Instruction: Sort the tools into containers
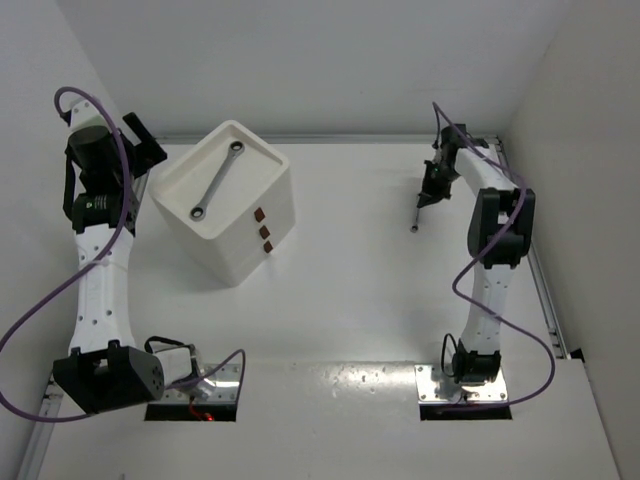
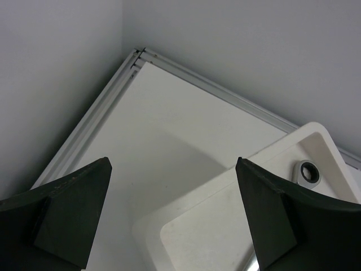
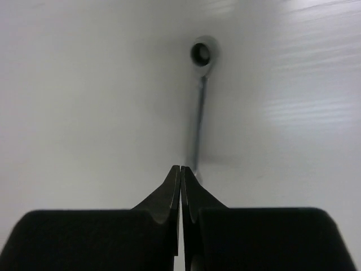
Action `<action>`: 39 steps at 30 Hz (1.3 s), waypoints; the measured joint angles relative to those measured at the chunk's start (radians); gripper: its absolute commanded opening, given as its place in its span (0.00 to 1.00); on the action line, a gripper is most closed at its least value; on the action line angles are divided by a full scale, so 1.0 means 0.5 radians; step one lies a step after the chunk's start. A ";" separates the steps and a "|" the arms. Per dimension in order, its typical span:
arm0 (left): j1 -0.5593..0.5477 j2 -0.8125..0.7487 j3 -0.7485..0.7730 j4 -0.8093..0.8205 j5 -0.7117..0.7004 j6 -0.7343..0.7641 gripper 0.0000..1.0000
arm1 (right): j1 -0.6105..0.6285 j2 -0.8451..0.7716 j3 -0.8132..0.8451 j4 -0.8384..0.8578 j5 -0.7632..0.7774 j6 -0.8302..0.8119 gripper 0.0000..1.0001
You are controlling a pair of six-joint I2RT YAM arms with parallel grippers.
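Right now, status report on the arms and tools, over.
Left jaws open by white box. Right jaws shut, empty, by wrench. Second wrench lies in top tray. Nothing seen in the way.

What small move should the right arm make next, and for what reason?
Probably open and go down over the wrench on the table to grasp it. The right gripper is shut but empty near that wrench, well apart from the box, whose top tray already holds another wrench.
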 measured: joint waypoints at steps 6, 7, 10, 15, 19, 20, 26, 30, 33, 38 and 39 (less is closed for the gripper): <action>0.000 0.003 -0.004 0.009 0.016 -0.024 1.00 | 0.203 -0.504 -0.203 0.023 -0.311 0.099 0.00; 0.000 0.006 -0.005 0.013 0.022 -0.024 1.00 | 0.233 -0.599 -0.243 0.035 -0.347 0.120 0.00; 0.000 0.015 -0.012 0.018 0.039 -0.030 1.00 | 0.275 -0.838 -0.367 0.065 -0.397 0.163 0.09; -0.011 0.047 -0.019 0.034 0.081 -0.037 1.00 | 0.272 -0.933 -0.519 0.077 -0.262 0.235 0.45; -0.014 0.054 -0.026 0.034 0.107 -0.038 1.00 | 0.268 -0.687 -0.417 0.062 -0.083 0.298 0.44; -0.014 0.054 -0.026 0.037 0.111 -0.037 1.00 | 0.268 -0.591 -0.355 0.052 -0.038 0.311 0.43; -0.014 0.053 -0.026 0.045 0.101 -0.037 1.00 | 0.304 -0.189 -0.108 0.031 0.274 0.349 0.39; -0.014 0.037 -0.047 0.043 0.076 -0.037 1.00 | 0.322 -0.132 -0.088 0.007 0.404 0.356 0.39; -0.014 0.031 -0.056 0.037 0.064 -0.035 1.00 | 0.328 -0.130 -0.088 -0.002 0.456 0.356 0.39; -0.014 0.031 -0.056 0.037 0.037 -0.035 1.00 | 0.323 -0.111 -0.088 -0.002 0.497 0.365 0.38; -0.014 0.031 -0.056 0.037 0.035 -0.035 1.00 | 0.323 -0.098 -0.088 -0.002 0.498 0.368 0.38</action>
